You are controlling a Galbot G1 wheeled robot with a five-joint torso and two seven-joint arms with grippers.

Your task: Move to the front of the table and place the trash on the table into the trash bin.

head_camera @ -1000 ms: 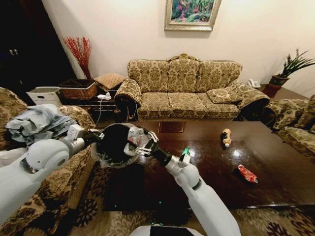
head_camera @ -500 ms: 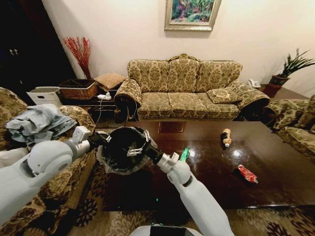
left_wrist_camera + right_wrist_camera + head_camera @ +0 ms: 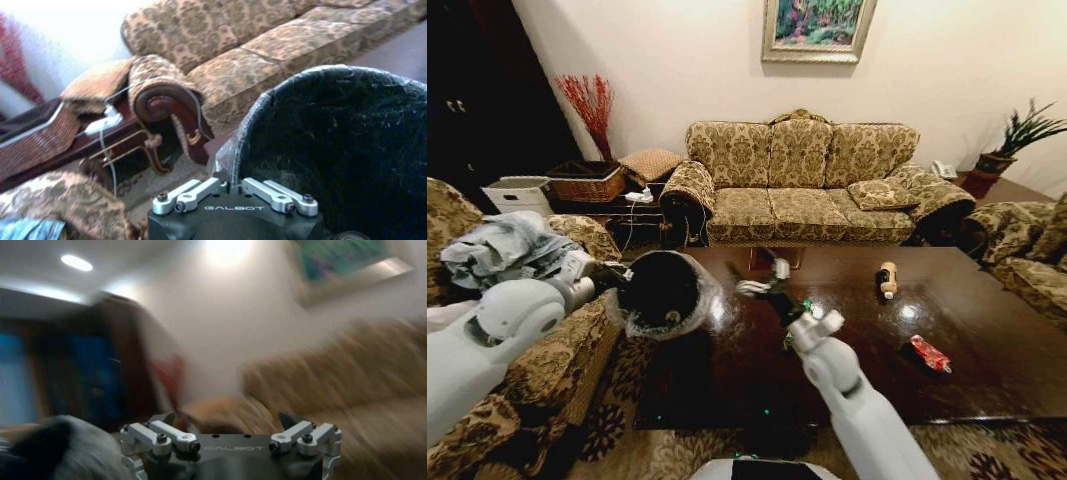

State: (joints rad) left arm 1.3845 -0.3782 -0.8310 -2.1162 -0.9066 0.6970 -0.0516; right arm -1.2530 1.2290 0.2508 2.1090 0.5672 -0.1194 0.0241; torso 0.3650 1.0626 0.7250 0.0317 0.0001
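Bottle (image 3: 887, 278), red wrapper (image 3: 929, 353) on table (image 3: 987, 310).

A patterned gold sofa (image 3: 802, 180) stood against the wall; a framed painting (image 3: 817, 28) hung above; a wicker basket (image 3: 587, 182) sat left.

black lined trash bin (image 3: 659, 292) tilted at table (image 3: 987, 350) edge, bottle (image 3: 887, 279), red wrapper (image 3: 929, 353)

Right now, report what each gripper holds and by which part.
The left gripper is clamped on the trash bin at its bag-lined rim, holding it tilted beside the table. The right gripper is open above the table, holding nothing.
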